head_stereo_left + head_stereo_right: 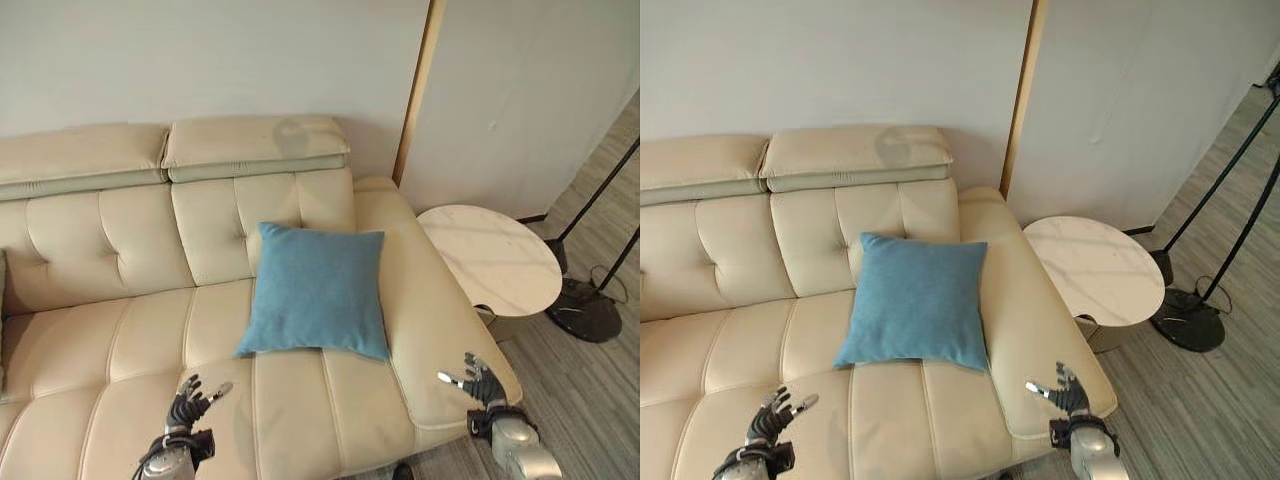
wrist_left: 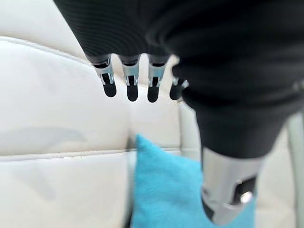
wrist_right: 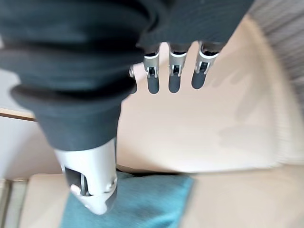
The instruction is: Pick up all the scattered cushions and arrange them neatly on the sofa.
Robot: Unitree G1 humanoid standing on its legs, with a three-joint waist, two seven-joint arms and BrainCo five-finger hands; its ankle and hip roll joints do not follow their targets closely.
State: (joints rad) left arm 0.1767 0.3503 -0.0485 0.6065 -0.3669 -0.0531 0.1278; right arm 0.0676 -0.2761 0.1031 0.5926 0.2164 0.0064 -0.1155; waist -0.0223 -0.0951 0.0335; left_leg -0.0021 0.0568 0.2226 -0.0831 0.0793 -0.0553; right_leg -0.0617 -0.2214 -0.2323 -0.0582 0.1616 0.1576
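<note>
Both hands hover empty over the sofa's front edge, with the blue cushion propped beyond them.

Nearest, the left hand (image 1: 187, 408) hangs above the seat with its fingers loosely spread and nothing in them; the right hand (image 1: 481, 385) is over the armrest end, fingers likewise relaxed and holding nothing. Past them the blue cushion (image 1: 318, 290) leans against the backrest of the cream sofa (image 1: 120, 330), its lower edge on the seat by the armrest. It looks soft, light and squashy, with a grippy fabric cover, so I would pinch a side edge or corner, or press it between both palms. Further off stands a round side table (image 1: 490, 258).
</note>
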